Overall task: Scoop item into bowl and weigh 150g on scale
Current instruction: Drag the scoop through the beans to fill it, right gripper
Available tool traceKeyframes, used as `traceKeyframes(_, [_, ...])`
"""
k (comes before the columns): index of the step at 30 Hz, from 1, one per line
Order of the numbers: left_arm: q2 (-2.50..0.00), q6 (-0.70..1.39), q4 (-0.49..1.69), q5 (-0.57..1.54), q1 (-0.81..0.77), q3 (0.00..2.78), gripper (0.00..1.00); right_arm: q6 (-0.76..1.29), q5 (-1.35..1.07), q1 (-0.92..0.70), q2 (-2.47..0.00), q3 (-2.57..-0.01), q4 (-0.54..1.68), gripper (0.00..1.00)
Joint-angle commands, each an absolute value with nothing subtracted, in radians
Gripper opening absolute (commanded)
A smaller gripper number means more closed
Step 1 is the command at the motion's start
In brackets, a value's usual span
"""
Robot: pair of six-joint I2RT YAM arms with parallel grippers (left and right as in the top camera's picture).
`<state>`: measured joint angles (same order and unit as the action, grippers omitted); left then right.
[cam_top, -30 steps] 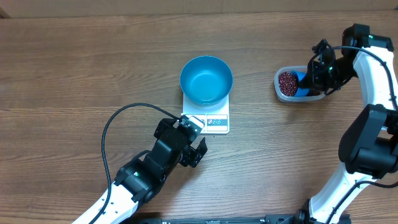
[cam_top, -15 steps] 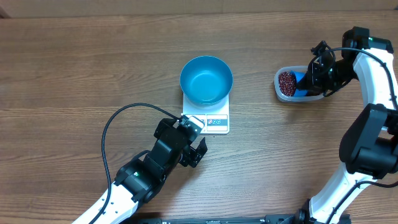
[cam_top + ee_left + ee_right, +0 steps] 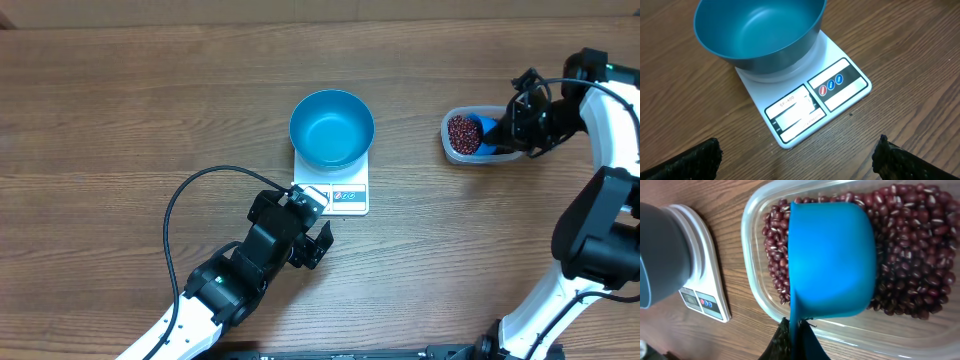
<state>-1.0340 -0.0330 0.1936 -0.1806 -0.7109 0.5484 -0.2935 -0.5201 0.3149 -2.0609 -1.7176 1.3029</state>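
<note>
Far right on the table, my right gripper [image 3: 512, 130] is pinched tight on the handle of the blue scoop [image 3: 832, 260]. Its cup lies over the red-brown beans [image 3: 910, 255], which all sit in the clear tub [image 3: 752, 285]. Mid-table, well apart from the tub, the teal bowl [image 3: 332, 129] rests on the white scale [image 3: 345, 195] — display edge on the near side. Just near-left of the scale my left gripper [image 3: 312, 232] hovers — fingers spread wide.

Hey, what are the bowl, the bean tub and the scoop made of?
The bowl is smooth, softly glossy teal: probably plastic, possibly coated metal. The tub is clear plastic; wood grain shows through its rim. The scoop looks like smooth bright-blue plastic.
</note>
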Motion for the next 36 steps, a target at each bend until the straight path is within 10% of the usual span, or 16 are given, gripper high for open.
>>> traceKeyframes(1, [-1.026,-0.045,0.191,-0.191,-0.706,0.543,1.00,-0.316,-0.562,0.340,-2.106,-1.688,1.311,0.04])
traceKeyframes(36, [-1.026,-0.045,0.191,-0.191,-0.706,0.543,1.00,-0.350,-0.608,0.358,-2.107,-1.687,1.312,0.04])
